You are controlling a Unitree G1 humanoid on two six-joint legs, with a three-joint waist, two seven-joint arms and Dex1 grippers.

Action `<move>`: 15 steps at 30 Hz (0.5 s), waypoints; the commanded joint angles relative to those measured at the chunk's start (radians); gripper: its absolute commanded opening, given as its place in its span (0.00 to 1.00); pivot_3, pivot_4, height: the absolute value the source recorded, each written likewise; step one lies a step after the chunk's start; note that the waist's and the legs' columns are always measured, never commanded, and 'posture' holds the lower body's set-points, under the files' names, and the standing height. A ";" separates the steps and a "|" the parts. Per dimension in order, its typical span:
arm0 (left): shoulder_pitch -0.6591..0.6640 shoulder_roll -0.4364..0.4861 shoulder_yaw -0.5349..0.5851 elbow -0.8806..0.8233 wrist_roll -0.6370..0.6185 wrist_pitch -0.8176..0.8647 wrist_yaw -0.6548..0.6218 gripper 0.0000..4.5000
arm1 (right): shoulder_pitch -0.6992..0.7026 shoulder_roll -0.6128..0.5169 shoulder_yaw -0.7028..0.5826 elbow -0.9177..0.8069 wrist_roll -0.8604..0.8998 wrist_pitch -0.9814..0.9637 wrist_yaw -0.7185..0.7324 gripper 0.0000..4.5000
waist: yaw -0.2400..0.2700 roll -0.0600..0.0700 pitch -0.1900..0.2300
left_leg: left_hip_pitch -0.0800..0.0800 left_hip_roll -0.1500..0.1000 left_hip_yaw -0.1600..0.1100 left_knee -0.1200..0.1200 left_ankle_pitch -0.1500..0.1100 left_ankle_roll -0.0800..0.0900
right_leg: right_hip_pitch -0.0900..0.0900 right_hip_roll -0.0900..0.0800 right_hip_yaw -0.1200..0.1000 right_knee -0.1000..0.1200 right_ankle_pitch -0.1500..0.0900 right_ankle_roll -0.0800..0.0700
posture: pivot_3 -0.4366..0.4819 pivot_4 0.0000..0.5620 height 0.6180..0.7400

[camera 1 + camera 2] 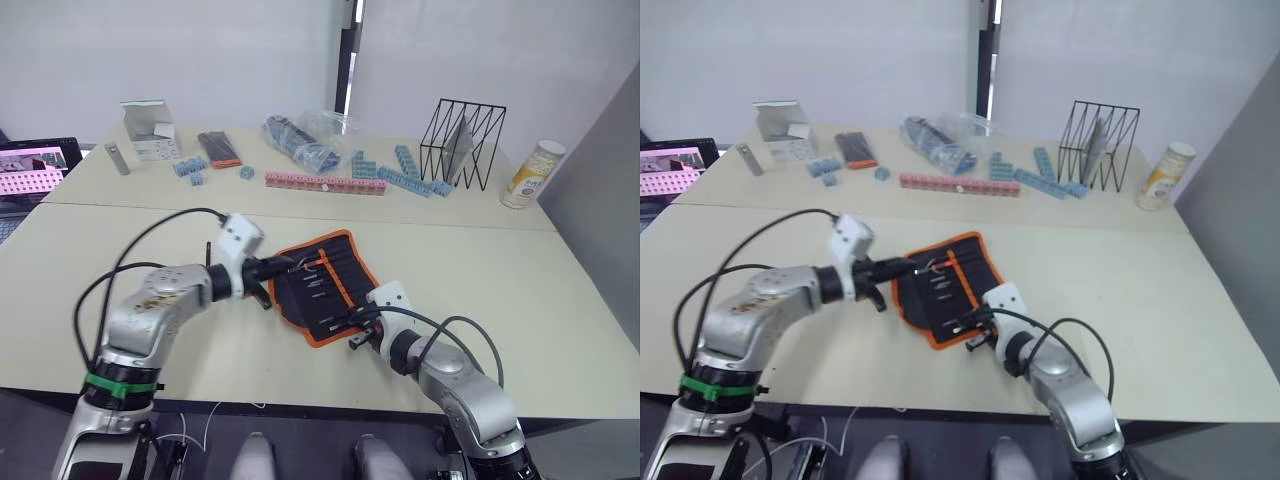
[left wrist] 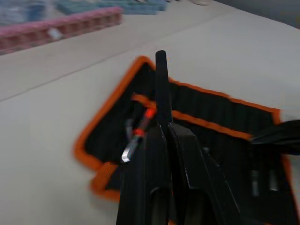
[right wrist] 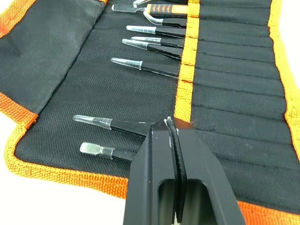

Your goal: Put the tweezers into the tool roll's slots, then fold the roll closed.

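Observation:
The tool roll (image 1: 345,262) lies open on the near table, black with orange edging and an orange centre strip (image 3: 185,65). Several tweezers (image 3: 143,64) sit in its slots (image 3: 234,70), their tips pointing away from the strip. An orange-handled tool (image 3: 168,9) lies at the roll's far end. My left gripper (image 1: 283,264) hovers over the roll's left end, shut on a slim black tweezers (image 2: 161,84) that sticks out beyond its fingertips. My right gripper (image 3: 171,125) is shut, its tips touching the roll at the centre strip, where one slotted tweezers (image 3: 117,124) passes under.
On the far table are a pink block strip (image 1: 325,183), blue blocks (image 1: 400,172), a plastic bag (image 1: 305,135), a wire rack (image 1: 463,145), a canister (image 1: 530,172), a white box (image 1: 148,130) and a small black pack (image 1: 218,148). A screen (image 1: 35,170) glows at left.

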 commanded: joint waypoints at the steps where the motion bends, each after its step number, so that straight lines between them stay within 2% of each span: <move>1: -0.025 0.024 -0.076 -0.050 0.028 0.034 -0.038 0.01 | 0.032 -0.007 -0.009 0.012 -0.009 0.036 -0.019 0.00 | -0.003 0.000 0.000 | 0.000 0.000 0.000 0.000 0.000 0.000 | 0.000 0.000 0.000 0.000 0.000 0.000 | 0.48 0.27 0.37; 7: -0.045 0.100 -0.144 -0.074 0.069 0.116 -0.063 0.01 | 0.056 0.004 -0.015 -0.006 -0.013 0.036 -0.042 0.00 | -0.001 0.002 0.001 | 0.000 0.000 0.000 -0.001 0.000 0.000 | -0.001 0.000 0.000 0.000 0.000 0.000 | 0.48 0.27 0.37; 15: -0.081 0.159 -0.177 -0.101 0.081 0.185 -0.099 0.01 | 0.063 0.013 -0.017 -0.016 -0.011 0.039 -0.062 0.00 | 0.001 0.002 0.001 | 0.000 0.000 0.000 -0.002 0.000 0.000 | 0.000 0.000 0.000 -0.002 -0.001 0.000 | 0.48 0.27 0.37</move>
